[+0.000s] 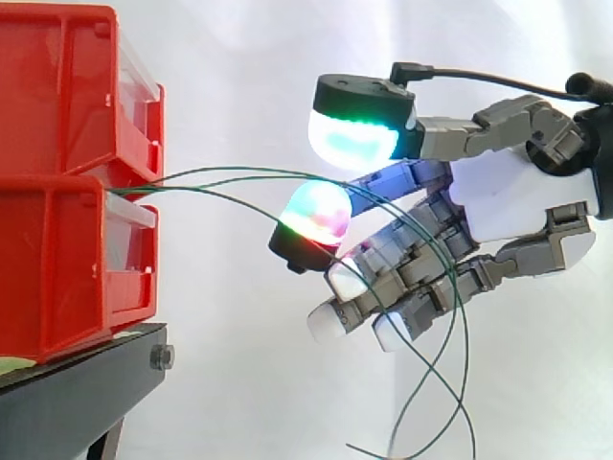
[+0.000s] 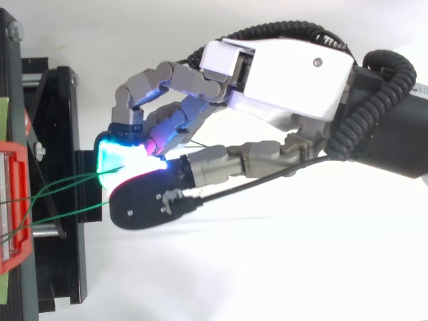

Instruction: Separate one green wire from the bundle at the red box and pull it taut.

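Thin green wires [image 1: 230, 174] come out between the two stacked red bins [image 1: 57, 259] and arc right into my hand [image 1: 508, 196]. They pass through a narrow gap between the green-glowing thumb pad [image 1: 352, 139] above and a multicoloured fingertip [image 1: 319, 213] below. One lower wire runs across the front of that fingertip. Past the pads the wires lie across the half-curled fingers and hang slack towards the bottom edge. From above, the wires [image 2: 63, 180] leave the red bin [image 2: 13, 200] and reach the glowing pads of the hand [image 2: 287, 73].
The bins sit on a black stand [image 1: 77, 393] at the left, whose frame [image 2: 67, 134] lies just left of the fingertips. A white curtain is behind. Free room lies to the right and below the hand.
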Robot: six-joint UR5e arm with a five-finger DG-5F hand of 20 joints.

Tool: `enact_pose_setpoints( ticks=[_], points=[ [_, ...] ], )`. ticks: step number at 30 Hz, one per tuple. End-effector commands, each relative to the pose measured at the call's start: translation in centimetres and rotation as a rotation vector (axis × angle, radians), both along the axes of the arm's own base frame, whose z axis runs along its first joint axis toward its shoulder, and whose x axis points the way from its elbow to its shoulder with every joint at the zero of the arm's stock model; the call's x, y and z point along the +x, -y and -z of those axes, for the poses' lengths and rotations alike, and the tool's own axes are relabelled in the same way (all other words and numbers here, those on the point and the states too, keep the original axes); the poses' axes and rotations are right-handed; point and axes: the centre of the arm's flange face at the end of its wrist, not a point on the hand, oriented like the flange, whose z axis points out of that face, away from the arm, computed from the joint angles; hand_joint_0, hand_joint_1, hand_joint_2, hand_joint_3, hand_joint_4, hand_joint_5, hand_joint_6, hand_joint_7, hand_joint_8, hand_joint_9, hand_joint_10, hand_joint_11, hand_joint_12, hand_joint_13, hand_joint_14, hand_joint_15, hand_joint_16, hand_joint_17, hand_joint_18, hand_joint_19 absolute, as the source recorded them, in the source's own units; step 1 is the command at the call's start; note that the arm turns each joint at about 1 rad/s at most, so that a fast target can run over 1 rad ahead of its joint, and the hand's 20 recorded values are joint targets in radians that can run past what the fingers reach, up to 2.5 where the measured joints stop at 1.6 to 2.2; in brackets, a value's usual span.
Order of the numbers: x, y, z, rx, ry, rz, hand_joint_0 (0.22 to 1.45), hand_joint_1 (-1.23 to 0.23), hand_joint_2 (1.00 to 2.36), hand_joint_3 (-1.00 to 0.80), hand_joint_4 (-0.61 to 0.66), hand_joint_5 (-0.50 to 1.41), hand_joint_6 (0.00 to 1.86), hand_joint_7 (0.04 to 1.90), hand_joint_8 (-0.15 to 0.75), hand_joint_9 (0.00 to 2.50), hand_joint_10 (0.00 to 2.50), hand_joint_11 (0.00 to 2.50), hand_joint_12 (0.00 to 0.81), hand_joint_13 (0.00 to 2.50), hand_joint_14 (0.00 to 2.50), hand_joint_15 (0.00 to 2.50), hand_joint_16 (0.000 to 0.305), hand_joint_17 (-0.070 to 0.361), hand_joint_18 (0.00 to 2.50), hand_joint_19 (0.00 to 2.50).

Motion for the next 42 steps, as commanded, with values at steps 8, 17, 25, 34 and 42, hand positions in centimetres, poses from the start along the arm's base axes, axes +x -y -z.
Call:
enact_pose_setpoints(
  ticks=[8,17,25,34,42],
  points=[
    [0.0,0.0,0.18,-0.002,-0.003,-0.001,0.6,-0.71,1.02,-0.2,0.14,-0.15,0.89,1.08,0.276,0.89,0.02,0.49,0.351,0.65,0.02,0.36,0.055,0.124,0.68,0.61],
    [-0.02,-0.22,0.07,-0.002,-0.002,-0.002,0.57,-0.66,1.01,-0.41,0.16,-0.16,0.89,1.02,0.277,0.9,0.02,0.49,0.356,0.66,0.01,0.36,0.056,0.126,0.69,0.61],
    [-0.04,-0.3,0.08,-0.003,-0.003,-0.001,0.61,-0.7,1.02,-0.27,0.14,-0.16,0.89,1.06,0.281,0.99,0.02,0.65,0.349,0.73,0.02,0.43,0.055,0.124,0.7,0.62],
    [-0.03,-0.54,0.14,0.001,-0.002,-0.005,0.65,-0.86,1.01,-0.39,0.13,-0.17,0.9,0.99,0.273,0.98,0.03,0.79,0.341,0.71,0.02,0.45,0.055,0.123,0.69,0.59],
    [-0.02,-0.57,0.14,0.004,-0.002,-0.007,0.51,-0.75,1.0,-0.5,0.16,-0.17,0.9,0.97,0.289,1.01,0.03,0.78,0.358,0.76,0.02,0.46,0.058,0.131,0.72,0.61]
  ],
)
